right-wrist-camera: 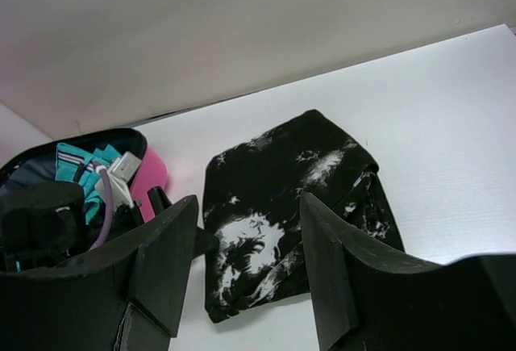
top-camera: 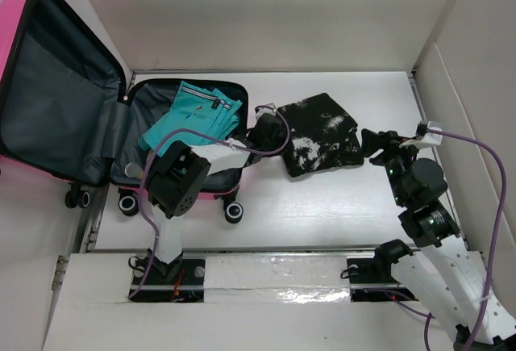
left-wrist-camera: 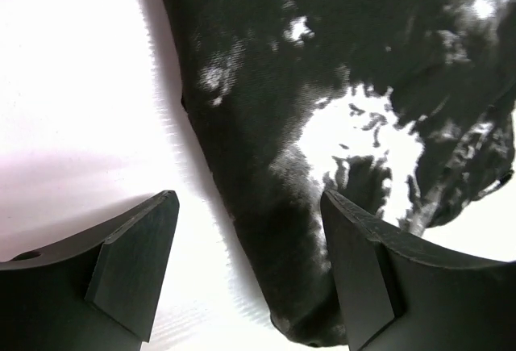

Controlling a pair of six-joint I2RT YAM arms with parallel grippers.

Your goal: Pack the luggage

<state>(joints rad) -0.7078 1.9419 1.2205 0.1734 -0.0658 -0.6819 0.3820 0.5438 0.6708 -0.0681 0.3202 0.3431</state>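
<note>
On the white table [top-camera: 339, 206], left gripper [left-wrist-camera: 246, 206] and right gripper [right-wrist-camera: 248, 206] jaws stand released; luggage [top-camera: 56, 93] partly cropped.

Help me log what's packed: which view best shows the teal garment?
Top external: the teal garment lies nearly whole in the open luggage. Right wrist catches a sliver; left wrist shows none.

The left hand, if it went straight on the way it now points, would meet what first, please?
Most likely the black garment: the open left hand straddles its edge on the table, though the depth between them is unclear.
</note>
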